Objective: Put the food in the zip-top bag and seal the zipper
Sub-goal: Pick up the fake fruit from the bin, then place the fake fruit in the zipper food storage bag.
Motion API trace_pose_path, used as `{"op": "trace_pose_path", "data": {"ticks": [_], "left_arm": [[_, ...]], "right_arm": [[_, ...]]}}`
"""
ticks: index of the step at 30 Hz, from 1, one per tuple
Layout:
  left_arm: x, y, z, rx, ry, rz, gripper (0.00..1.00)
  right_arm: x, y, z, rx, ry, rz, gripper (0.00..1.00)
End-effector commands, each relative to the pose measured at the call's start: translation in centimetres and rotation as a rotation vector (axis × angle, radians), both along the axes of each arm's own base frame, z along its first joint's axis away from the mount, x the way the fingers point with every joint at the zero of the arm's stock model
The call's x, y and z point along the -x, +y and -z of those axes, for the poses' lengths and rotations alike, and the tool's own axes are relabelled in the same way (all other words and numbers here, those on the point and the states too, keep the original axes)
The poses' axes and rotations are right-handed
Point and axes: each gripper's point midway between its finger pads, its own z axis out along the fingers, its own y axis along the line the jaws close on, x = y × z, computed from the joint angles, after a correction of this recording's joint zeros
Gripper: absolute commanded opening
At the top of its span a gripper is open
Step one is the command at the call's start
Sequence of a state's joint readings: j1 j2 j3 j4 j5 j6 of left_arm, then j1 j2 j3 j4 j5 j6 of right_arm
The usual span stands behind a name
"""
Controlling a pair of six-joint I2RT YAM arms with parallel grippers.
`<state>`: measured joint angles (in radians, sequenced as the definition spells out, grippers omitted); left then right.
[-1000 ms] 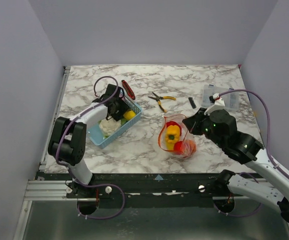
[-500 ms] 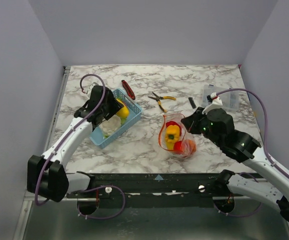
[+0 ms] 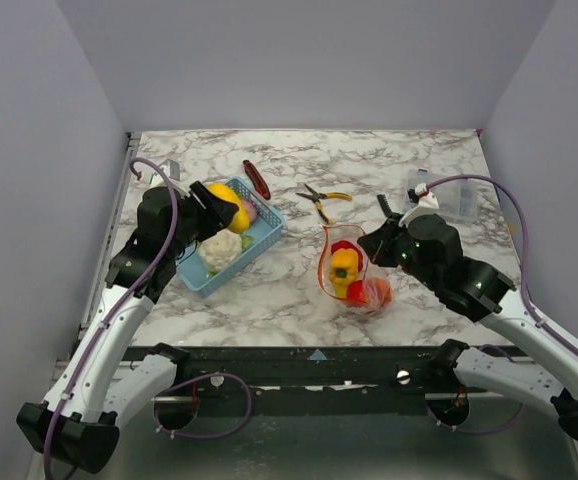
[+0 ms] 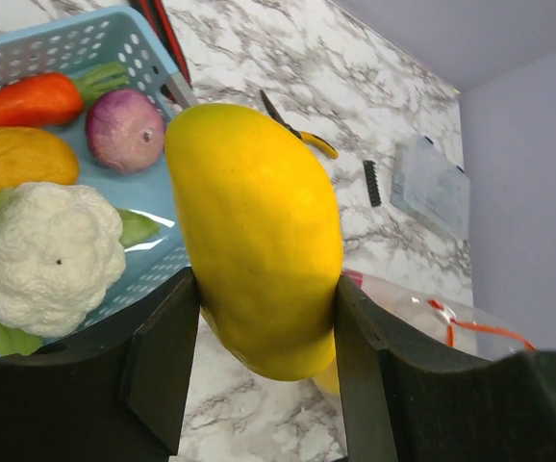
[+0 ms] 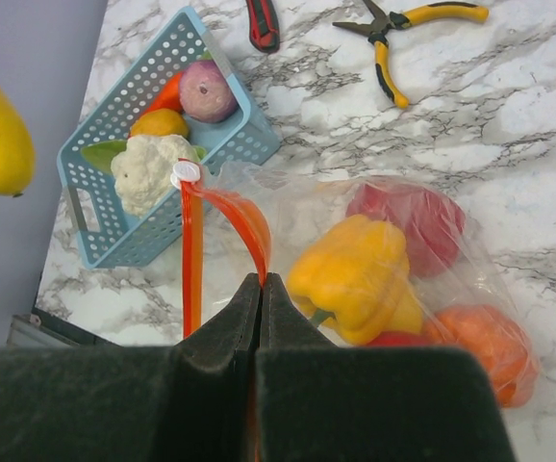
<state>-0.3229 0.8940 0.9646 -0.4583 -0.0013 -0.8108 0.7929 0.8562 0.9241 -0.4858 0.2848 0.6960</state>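
Note:
My left gripper is shut on a yellow mango-like fruit, held in the air over the blue basket; in the top view the yellow fruit shows above it. In the basket lie a white cauliflower, an orange carrot, a purple onion and another yellow-orange food. The zip-top bag stands mid-table holding a yellow pepper, a red food and an orange one. My right gripper is shut on the orange-red zipper, holding the mouth up and open.
Yellow-handled pliers and a red-handled knife lie behind the basket and bag. A small black part and a rigid clear box sit at the back right. The walls stand close on both sides.
My left arm has lifted the yellow fruit out of the basket and swung left and up with it. My right gripper has kept its hold on the zipper, barely moving.

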Motion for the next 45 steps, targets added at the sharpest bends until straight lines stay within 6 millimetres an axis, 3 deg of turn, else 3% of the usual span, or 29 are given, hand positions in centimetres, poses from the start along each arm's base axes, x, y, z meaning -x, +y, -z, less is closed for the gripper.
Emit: {"op": "trace_pose_path", "data": {"ticks": [1,13,21,25,34,45], "left_arm": [[2.0,-3.5,-3.7,0.054,-0.121,0.249,0.00],[6.1,-8.4,-9.8,0.163,-0.258,0.553,0.00],[11.0,-13.3,-12.2,0.204,-0.304,0.769,0.00],[11.6,-15.9,-10.6,0.210,-0.254,0.806,0.00],[9.6,-19.9,-4.2,0.167,-0.053,0.786,0.00],[9.2,-23.1,-1.5,0.185,0.075,0.855,0.00]], "right_arm": [[-0.3,0.7,-0.8,-0.025,-0.021,-0.015,0.00],[-0.8,1.0,-1.7,-0.047,-0.042,-0.001,0.00],[-1.3,1.0,-2.0,-0.063,-0.050,0.023,0.00],[-1.3,1.1,-2.5,-0.090,-0.054,0.030,0.00],[-0.6,0.8,-2.6,-0.136,-0.053,0.031,0.00],[-0.1,0.2,-2.2,-0.146,-0.048,0.039,0.00]]}}
